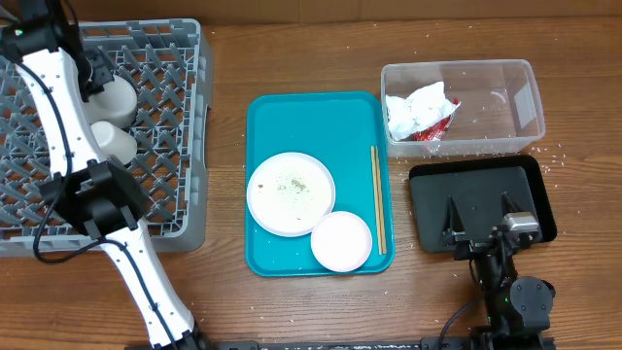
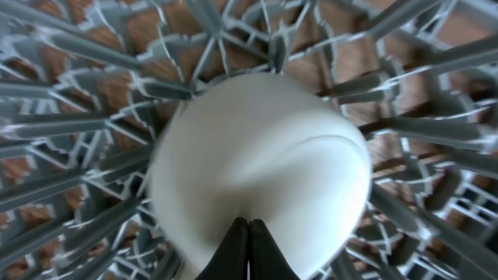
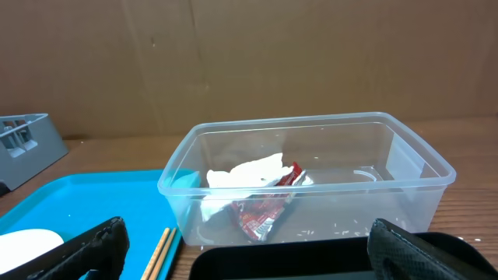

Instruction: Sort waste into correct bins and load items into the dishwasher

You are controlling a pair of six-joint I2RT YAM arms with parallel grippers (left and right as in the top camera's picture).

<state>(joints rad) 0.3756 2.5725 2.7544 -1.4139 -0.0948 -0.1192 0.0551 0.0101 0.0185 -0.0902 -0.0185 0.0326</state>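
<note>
I am holding my left gripper [image 2: 249,233] over the grey dish rack [image 1: 165,117], its fingers pressed together on nothing, tips right at the upturned white bowl [image 2: 264,163] sitting among the pegs; I cannot tell whether they are touching it. My right gripper [image 1: 481,222] is hanging spread wide over the black tray [image 1: 476,185]. The crumb-speckled large plate [image 1: 291,193] and the smaller plate [image 1: 341,240] are lying on the teal tray [image 1: 292,112], between my arms: rightward from my left gripper, beyond the rack's edge, leftward from my right. I am judging the smaller plate nearer my right gripper, the rack nearer my left
</note>
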